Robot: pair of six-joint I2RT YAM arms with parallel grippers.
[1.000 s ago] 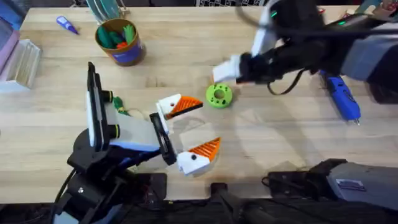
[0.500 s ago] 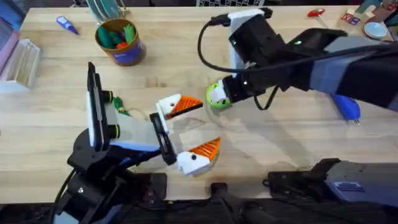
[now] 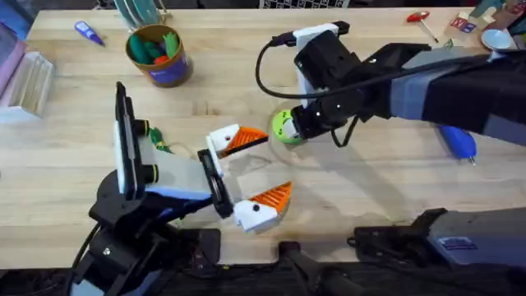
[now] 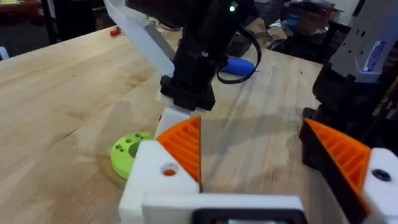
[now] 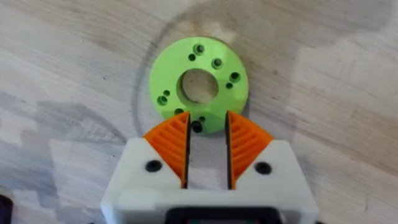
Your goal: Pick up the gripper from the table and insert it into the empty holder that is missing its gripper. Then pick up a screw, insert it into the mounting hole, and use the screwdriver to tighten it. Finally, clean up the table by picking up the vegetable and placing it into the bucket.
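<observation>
Behind right gripper (image 3: 289, 130): screwdriver (image 3: 457, 140).

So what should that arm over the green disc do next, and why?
Probably lower a little and close. The right gripper hangs right above the green disc, its orange pads slightly apart over the disc's near rim, apparently holding nothing. The disc seems to hold no screws in its small holes.

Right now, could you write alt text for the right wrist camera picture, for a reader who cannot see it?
A white tool with two orange ribbed pads, a narrow gap between them, hangs over the near edge of a lime-green disc that has a large centre hole and small holes around it. The disc lies flat on a pale wooden table.
</observation>
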